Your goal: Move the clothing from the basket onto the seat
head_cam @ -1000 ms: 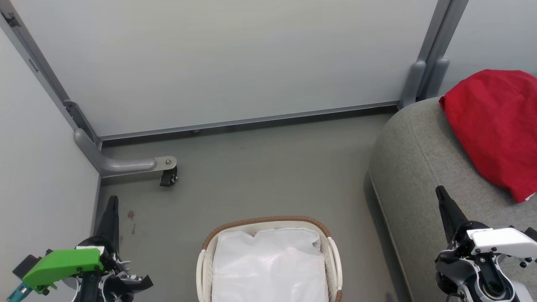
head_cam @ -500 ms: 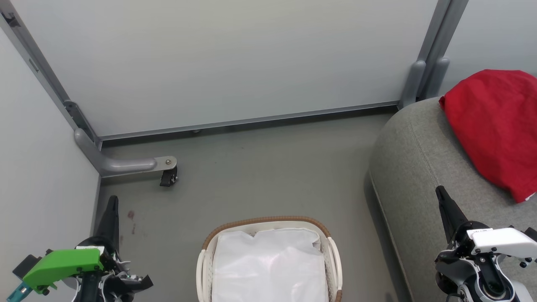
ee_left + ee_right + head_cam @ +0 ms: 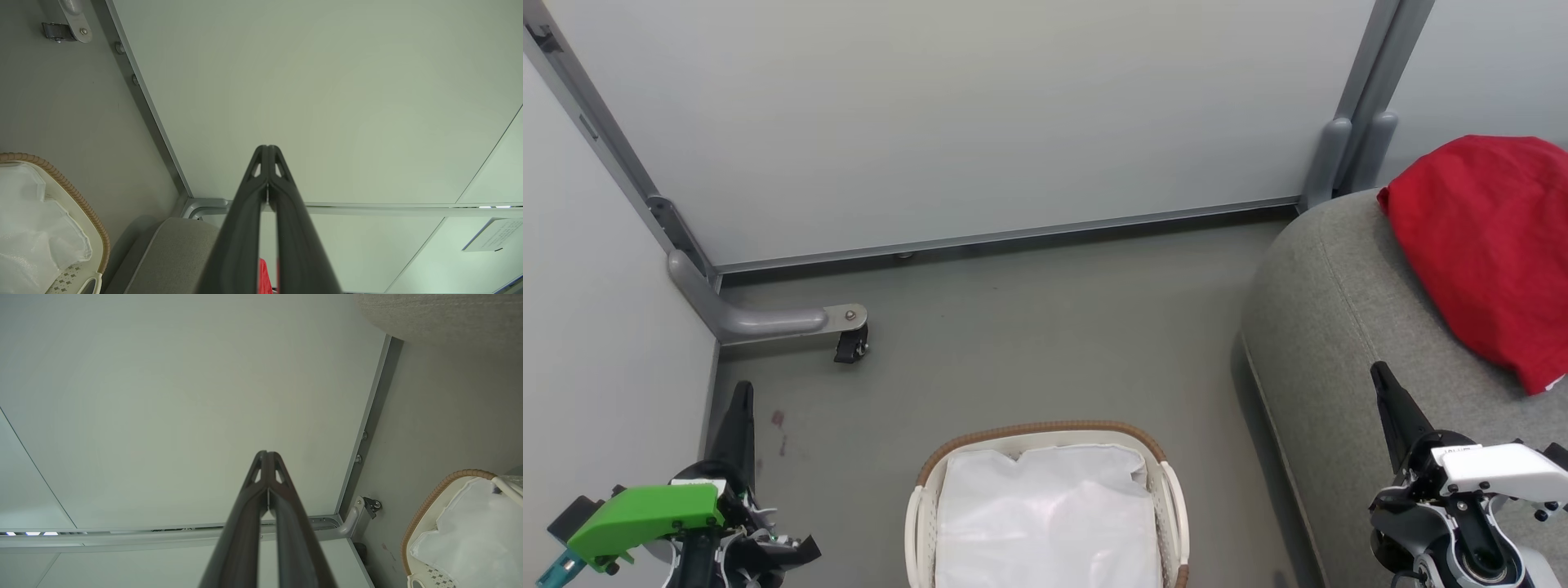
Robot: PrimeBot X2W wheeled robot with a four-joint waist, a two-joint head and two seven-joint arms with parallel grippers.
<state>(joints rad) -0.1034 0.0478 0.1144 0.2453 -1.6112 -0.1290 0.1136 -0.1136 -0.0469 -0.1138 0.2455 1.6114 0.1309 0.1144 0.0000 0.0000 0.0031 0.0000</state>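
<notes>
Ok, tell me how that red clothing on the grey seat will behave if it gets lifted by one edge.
Probably floppy: the red clothing drapes in soft folds over the seat, so it would likely hang and unfold. Probably light too, since it looks like thin cloth.

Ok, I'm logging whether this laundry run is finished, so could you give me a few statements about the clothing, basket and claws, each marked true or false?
1. The red clothing lies on the grey seat. True.
2. The basket stands on the seat. False: it stands on the floor beside the seat.
3. A white liner shows inside the basket, with no red garment on top of it. True.
4. The left claw holds a garment. False: its fingers are shut together, gripping nothing.
5. The right claw is wide open. False: it is shut too.
</notes>
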